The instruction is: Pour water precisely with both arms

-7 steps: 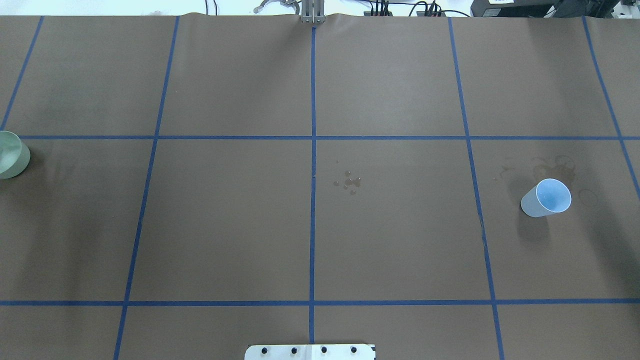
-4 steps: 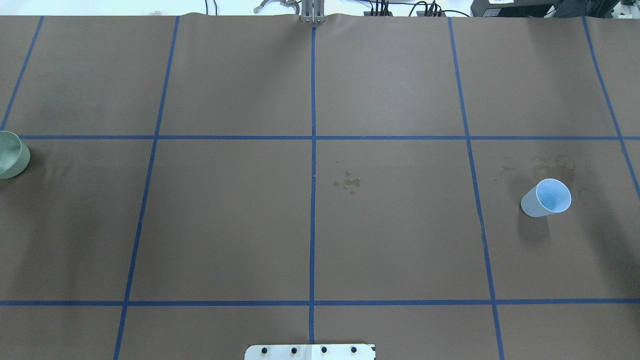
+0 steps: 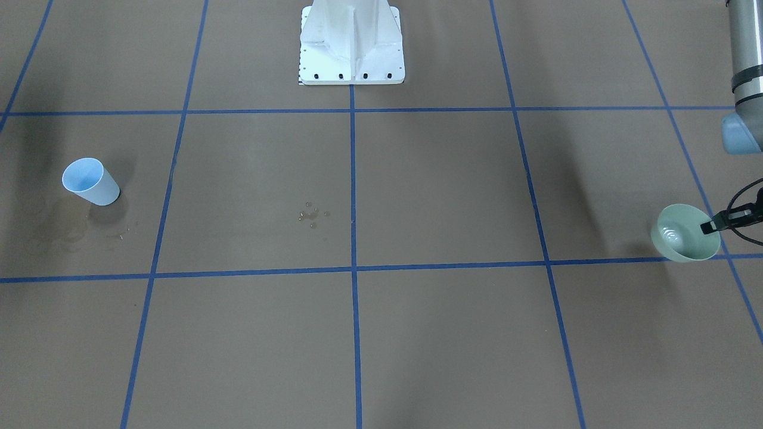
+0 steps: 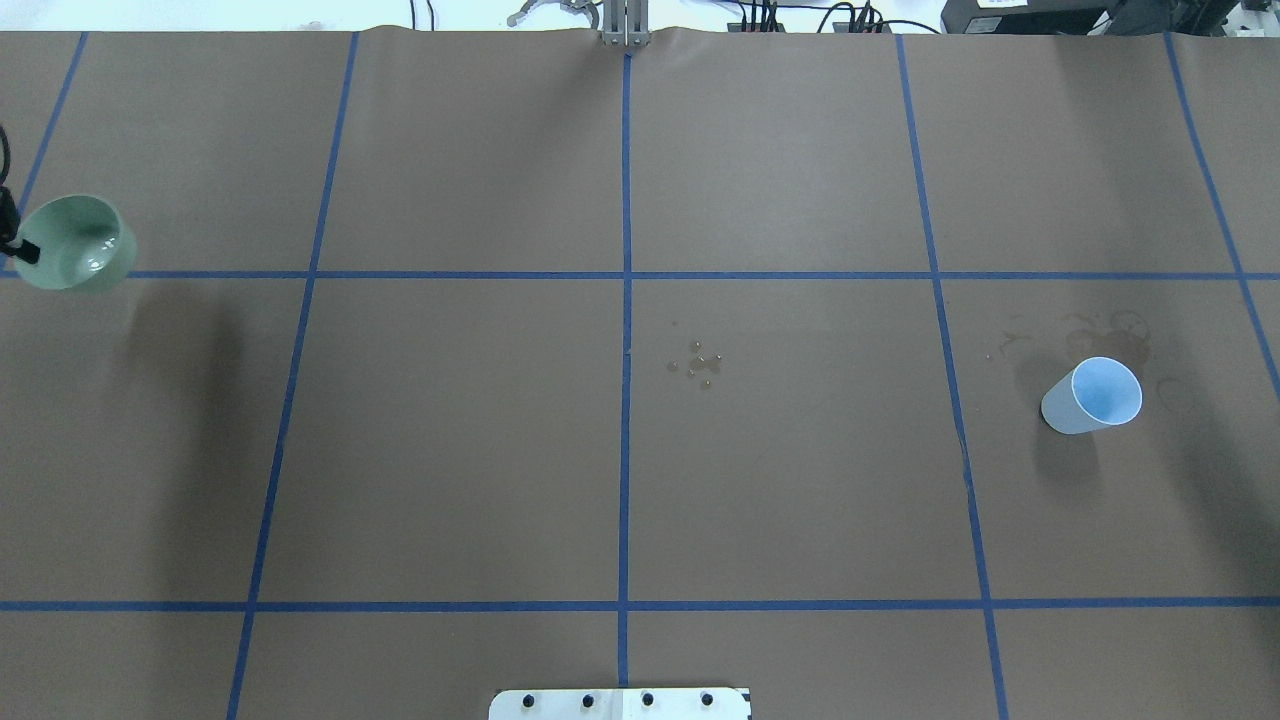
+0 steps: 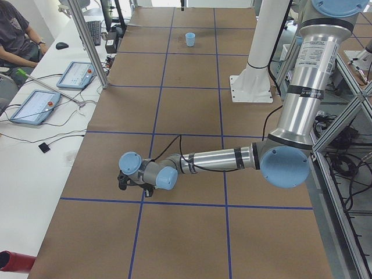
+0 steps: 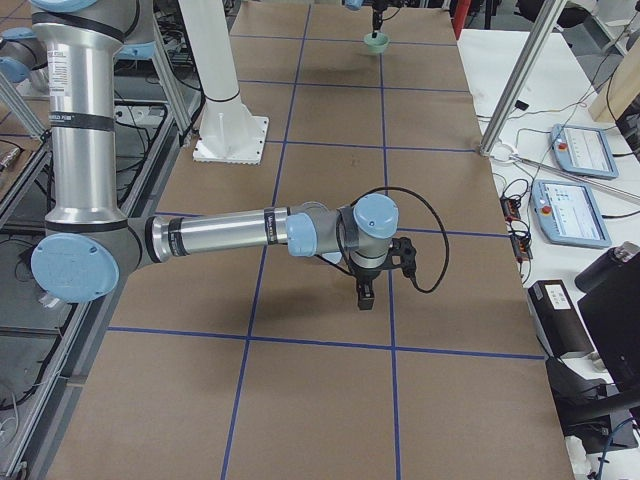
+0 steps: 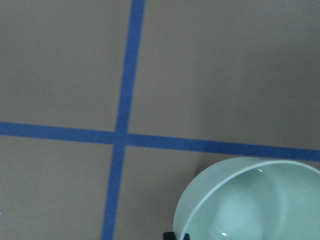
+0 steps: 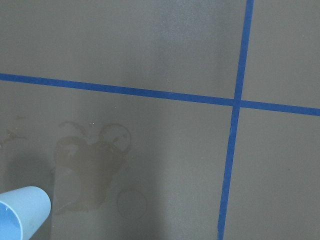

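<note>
One brown worktop (image 4: 450, 450), ruled into squares by blue tape lines (image 4: 625, 450), fills every view. Next in size, the left arm (image 5: 302, 104) stretches low and far out to the left of the white pedestal (image 3: 351, 42), and the right arm (image 6: 215, 232) reaches out likewise on the pedestal's right. The pedestal stands bolted on the middle tape line. Far to its left, a pale green bowl (image 3: 679, 255) hangs upright and appears lifted off the worktop, with the left fingers (image 3: 710, 226) clamped on its rim. Well to the pedestal's right and forward of it, a light blue cup (image 3: 95, 186) stands upright, untouched. The right fingers (image 6: 364, 293) point down above the worktop, wide apart. Damp rings and marks (image 3: 62, 223) lie just beyond the cup from the pedestal. The water (image 3: 673, 235) sits in the bowl's bottom, showing as white ripples. A few droplets (image 3: 311, 215) lie straight out in front of the pedestal.
</note>
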Robot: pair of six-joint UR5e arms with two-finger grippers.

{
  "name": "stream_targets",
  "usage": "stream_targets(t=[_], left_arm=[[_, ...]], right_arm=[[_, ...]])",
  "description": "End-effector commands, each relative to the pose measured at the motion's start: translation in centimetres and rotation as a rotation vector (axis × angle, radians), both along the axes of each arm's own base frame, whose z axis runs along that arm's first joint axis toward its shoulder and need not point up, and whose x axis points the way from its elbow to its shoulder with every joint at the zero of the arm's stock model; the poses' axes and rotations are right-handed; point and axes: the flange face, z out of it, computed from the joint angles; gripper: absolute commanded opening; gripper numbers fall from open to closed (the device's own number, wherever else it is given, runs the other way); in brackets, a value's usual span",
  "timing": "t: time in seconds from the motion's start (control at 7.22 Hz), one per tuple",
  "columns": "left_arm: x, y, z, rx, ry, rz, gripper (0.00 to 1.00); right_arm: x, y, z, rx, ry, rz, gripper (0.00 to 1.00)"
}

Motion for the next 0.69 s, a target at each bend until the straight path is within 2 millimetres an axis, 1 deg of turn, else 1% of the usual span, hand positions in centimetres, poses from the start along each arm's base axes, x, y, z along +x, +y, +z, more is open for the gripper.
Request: stream_targets(t=[0.0, 0.14, 0.28, 0.42, 0.55], left_arm=[[8.7, 1.7, -14.3, -0.037, 0.096, 0.007, 0.00], [14.0, 2.0, -20.8, -0.081, 0.126, 0.011, 0.00], [20.9, 2.5, -27.4, -0.086, 0.131, 0.016, 0.00], [29.3, 5.0, -32.4, -0.087, 0.109, 0.012, 0.00], [34.5, 5.3, -35.4, -0.050, 0.086, -0.003, 0.00]], right_arm=[[0.0, 0.0, -0.4, 0.007, -0.001, 0.000, 1.00], [0.0, 0.0, -0.3, 0.006, 0.000, 0.000, 1.00], [0.0, 0.0, -0.4, 0.008, 0.000, 0.000, 1.00], [0.0, 0.0, -0.3, 0.006, 0.000, 0.000, 1.00], [0.0, 0.0, -0.2, 0.003, 0.002, 0.000, 1.00]])
